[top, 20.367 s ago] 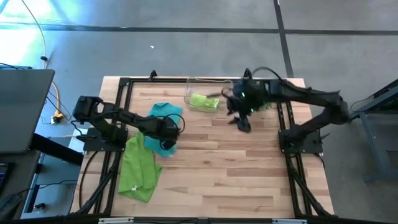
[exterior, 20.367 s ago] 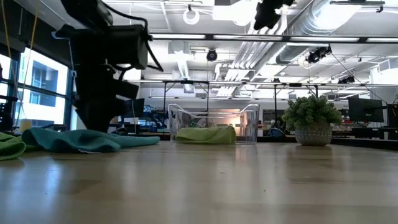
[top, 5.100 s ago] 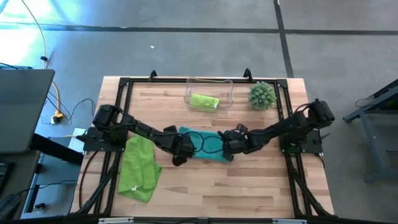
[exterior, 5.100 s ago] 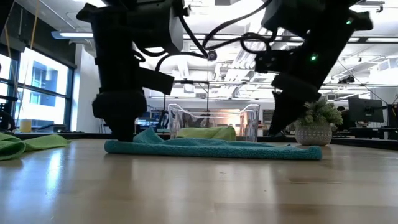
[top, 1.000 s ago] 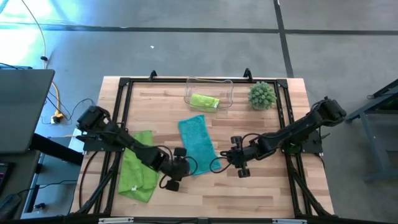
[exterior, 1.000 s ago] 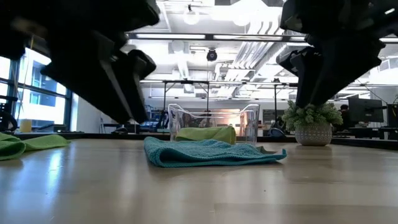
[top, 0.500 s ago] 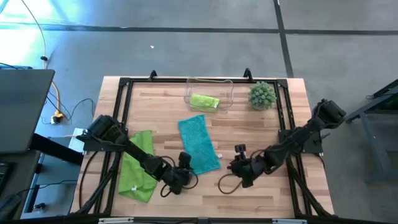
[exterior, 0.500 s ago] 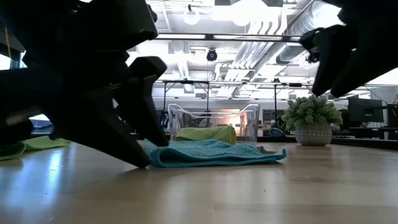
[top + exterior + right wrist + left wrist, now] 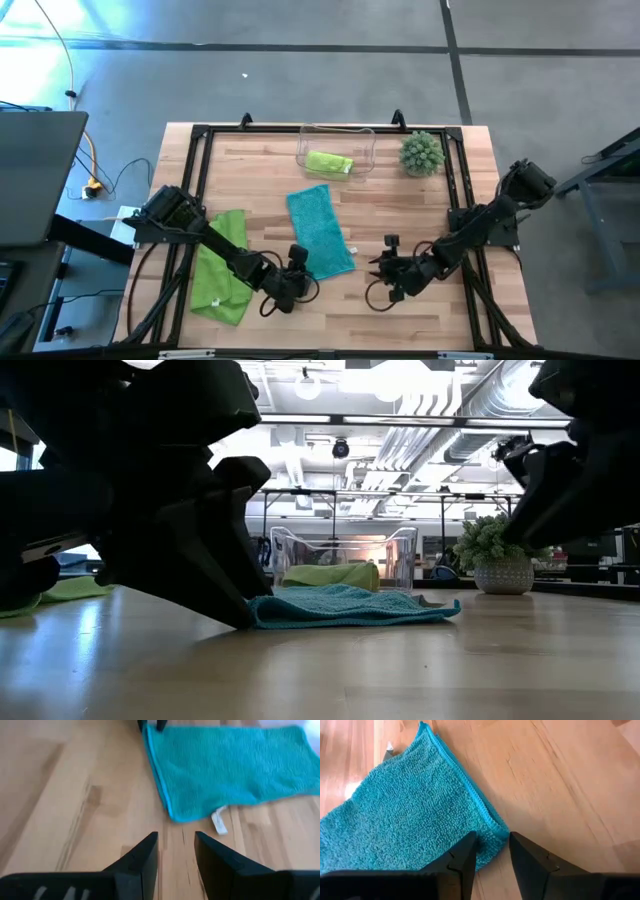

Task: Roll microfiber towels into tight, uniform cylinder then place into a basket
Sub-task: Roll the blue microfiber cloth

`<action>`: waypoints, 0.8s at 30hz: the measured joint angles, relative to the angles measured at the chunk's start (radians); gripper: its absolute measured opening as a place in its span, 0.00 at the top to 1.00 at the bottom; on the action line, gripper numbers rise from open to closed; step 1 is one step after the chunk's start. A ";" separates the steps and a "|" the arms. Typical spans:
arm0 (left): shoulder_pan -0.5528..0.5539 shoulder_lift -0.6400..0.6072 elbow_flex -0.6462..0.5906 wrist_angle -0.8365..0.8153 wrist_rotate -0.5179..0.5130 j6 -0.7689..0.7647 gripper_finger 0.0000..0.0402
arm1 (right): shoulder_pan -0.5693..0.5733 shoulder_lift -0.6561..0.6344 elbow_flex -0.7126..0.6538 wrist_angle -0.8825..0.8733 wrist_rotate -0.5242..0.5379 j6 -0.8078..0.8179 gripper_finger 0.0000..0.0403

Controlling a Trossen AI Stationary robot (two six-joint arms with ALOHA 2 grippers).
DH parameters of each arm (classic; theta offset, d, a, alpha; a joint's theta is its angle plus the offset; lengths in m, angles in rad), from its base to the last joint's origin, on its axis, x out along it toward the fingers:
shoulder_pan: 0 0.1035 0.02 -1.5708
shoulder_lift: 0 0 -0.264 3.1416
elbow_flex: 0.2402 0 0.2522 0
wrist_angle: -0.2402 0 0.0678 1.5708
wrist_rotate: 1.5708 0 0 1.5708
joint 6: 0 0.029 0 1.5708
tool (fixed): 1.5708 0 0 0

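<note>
1. Left hand (image 9: 490, 851) sits low on the wooden desk (image 9: 420, 310) at the near corner of the flat teal microfibre towel (image 9: 320, 232); its fingers stand narrowly apart with the corner edge between them, apparently to pinch it and start a roll, though no firm grip shows.
2. Right hand (image 9: 175, 851) waits just off the towel's other near corner, beside the white tag (image 9: 218, 820), fingers parted a little and holding nothing; likely placed to take that corner so both ends turn evenly.
3. Across the desk, the clear rectangular plastic basket (image 9: 362, 139) already holds one rolled lime green towel (image 9: 328, 163).
4. One loose lime green towel (image 9: 221, 268) lies spread flat near the left arm.
5. Beside the basket stands a round spiky green plant ball (image 9: 421, 153), clear of the rolling path; nothing lies between the teal towel and the basket.
</note>
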 joint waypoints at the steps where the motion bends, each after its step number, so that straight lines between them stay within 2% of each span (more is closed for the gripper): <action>1: 0.000 0.000 0.000 0.000 0.004 -0.005 0.75 | -0.007 0.000 -0.016 0.045 -0.001 -0.020 0.70; 7: 0.000 0.000 0.000 -0.001 0.012 -0.076 0.81 | -0.056 -0.001 -0.042 0.098 -0.013 -0.080 0.70; 13: -0.001 0.002 -0.001 -0.001 0.007 -0.121 0.91 | -0.122 -0.001 -0.041 0.143 -0.181 -0.156 0.64; 17: 0.000 0.002 -0.001 0.006 -0.030 -0.154 0.98 | -0.162 -0.001 -0.041 0.173 -0.216 -0.221 0.58; 24: -0.003 0.002 -0.001 0.032 -0.043 -0.190 0.98 | -0.195 0.091 -0.041 0.301 -0.273 -0.358 0.58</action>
